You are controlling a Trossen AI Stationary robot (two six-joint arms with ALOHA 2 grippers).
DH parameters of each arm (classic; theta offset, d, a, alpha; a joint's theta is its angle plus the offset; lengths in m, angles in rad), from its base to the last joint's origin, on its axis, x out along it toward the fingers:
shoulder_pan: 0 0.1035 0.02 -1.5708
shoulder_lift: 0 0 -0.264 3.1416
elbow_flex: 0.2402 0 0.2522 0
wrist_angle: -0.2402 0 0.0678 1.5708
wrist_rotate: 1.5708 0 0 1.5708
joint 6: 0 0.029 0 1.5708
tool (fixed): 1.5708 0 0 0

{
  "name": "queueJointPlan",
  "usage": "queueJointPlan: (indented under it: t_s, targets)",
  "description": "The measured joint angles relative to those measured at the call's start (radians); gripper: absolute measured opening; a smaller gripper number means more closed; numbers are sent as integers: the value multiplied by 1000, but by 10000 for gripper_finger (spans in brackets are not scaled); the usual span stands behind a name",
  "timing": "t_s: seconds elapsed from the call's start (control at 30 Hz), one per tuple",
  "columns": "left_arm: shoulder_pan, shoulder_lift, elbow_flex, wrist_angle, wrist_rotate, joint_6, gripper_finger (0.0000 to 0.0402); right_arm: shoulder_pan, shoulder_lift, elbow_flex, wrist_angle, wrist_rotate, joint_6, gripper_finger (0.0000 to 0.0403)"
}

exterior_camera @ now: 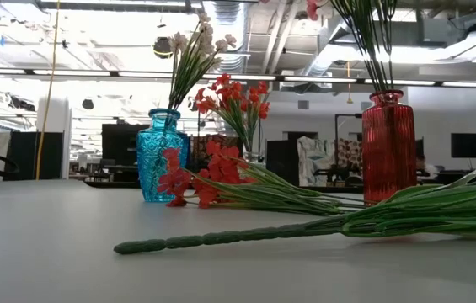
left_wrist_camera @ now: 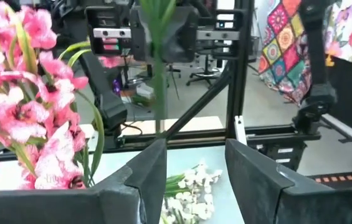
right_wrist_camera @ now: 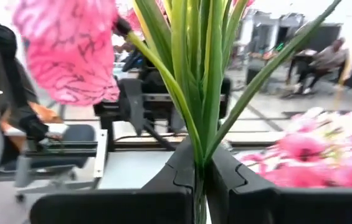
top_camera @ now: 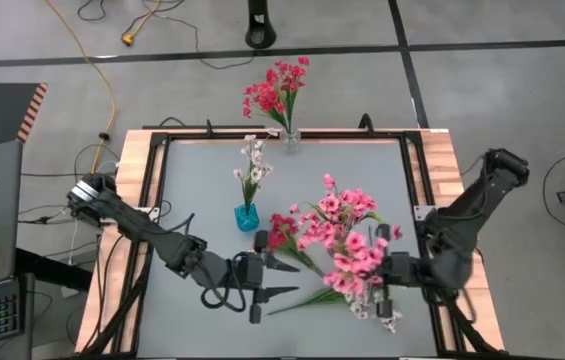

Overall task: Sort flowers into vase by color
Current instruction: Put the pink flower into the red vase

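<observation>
**Inspector A:** Start at the near edge of the counter [top_camera: 192,180]. What is the left gripper [top_camera: 280,278] doing?

**Inspector B:** It is held well up near the front, jaws spread and holding nothing. A loose green stem [exterior_camera: 221,239] lies flat on the counter below them.

**Inspector A:** And the right gripper [top_camera: 370,287]?

**Inspector B:** Front right, jaws pinching the stems of a pink sprig [right_wrist_camera: 194,81]. Its wrist view shows the green stalks clamped between the two fingers [right_wrist_camera: 182,168], with pink blossoms beside them.

**Inspector A:** The remaining flowers?

**Inspector B:** A bunch of pink flowers [top_camera: 347,225] stands in a red vase at centre right, with a red sprig [top_camera: 282,232] at its left edge and white blossoms [top_camera: 377,312] near the right gripper.

**Inspector A:** Farther back?

**Inspector B:** A blue vase [top_camera: 247,216] stands mid-counter with white flowers [top_camera: 253,165] upright in it. At the far edge a vase [top_camera: 290,138] holds red flowers [top_camera: 277,90]. The red vase under the pink bunch, the high view does not show.
</observation>
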State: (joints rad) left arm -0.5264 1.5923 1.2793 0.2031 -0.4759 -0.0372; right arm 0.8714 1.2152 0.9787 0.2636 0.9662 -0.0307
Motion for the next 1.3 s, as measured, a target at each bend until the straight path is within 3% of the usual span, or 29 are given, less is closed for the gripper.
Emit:
queueJointPlan:
  t_s: [0.2, 0.47, 0.9, 1.3]
  targets:
    - [-5, -5, 0, -7, -4, 18, 144, 80, -45, 0, 1, 172, -226, 39]
    - [4, -5, 0, -8, -9, 18, 143, 40, -56, 0, -15, 184, -360, 39]
    - [4, -5, 0, -13, -10, 18, 143, -64, -58, 0, -242, 154, -122, 40]
    - [4, -5, 0, -13, -9, 18, 143, -90, -48, -1, -287, 161, -22, 40]
